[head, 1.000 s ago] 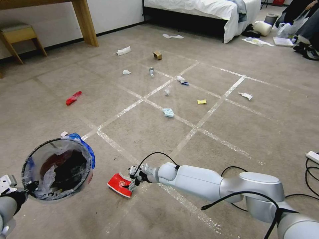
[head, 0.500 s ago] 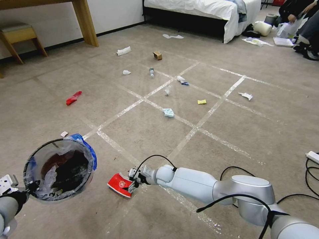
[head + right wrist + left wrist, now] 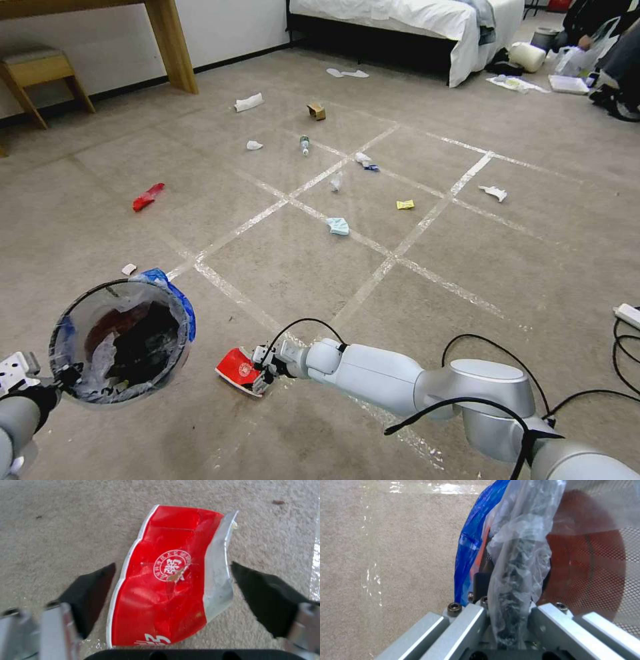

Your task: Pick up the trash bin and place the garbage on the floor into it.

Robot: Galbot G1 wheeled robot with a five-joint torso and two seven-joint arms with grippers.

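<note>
From the head camera I see my left gripper [image 3: 63, 378] pinching the near rim of the trash bin [image 3: 123, 340], which hangs tilted above the floor [image 3: 467, 220] with its mouth toward the camera, dark and white rubbish lying in its clear liner. My right gripper [image 3: 260, 369] is down at the carpet with its fingers spread around the crushed red-white paper bowl [image 3: 238, 369], just beside a tape line. Farther out lie a red wrapper [image 3: 147, 197], a blue-white tissue [image 3: 338, 226], a yellow scrap [image 3: 405, 205], a small bottle [image 3: 304, 144] and a brown carton [image 3: 316, 111]. On the left wrist camera, the left gripper [image 3: 508, 620] is pressed together on the bin's [image 3: 586, 555] rim and bunched liner. On the right wrist camera, the right gripper [image 3: 173, 580] stands wide, its black fingertips [image 3: 95, 585] either side of the paper bowl [image 3: 166, 580], neither touching it, the bowl flat on the floor [image 3: 50, 530].
</note>
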